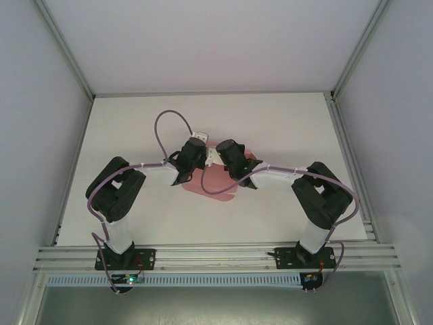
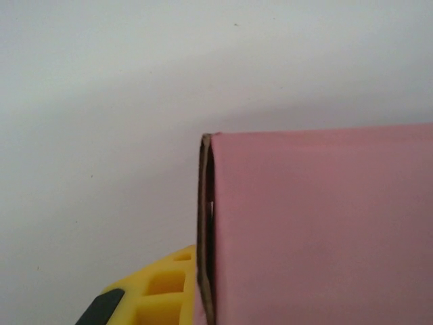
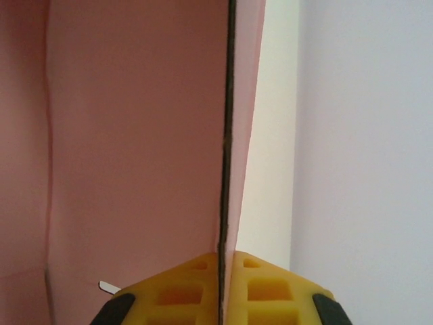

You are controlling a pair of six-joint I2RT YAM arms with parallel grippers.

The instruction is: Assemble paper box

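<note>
1. The paper box (image 1: 215, 181) sits near the middle of the white table (image 1: 135, 128), partly folded, with both arms meeting over it.
2. The left gripper (image 1: 191, 157) is on the box's left end and the right gripper (image 1: 229, 159) on its middle. The two are close together, so neither is clearly nearer.
3. In the right wrist view, the right gripper is clamped tight on a thin upright pink wall. The wall's edge runs straight away from the claw.
4. In the left wrist view, one yellow finger (image 2: 162, 288) presses against a doubled pink wall that stretches off to the right. The other finger is hidden behind the panel. The claw is closed, apparently on that wall.
5. Judging from this, the next fold turns on the box lying between the two claws, each holding a raised wall.
</note>
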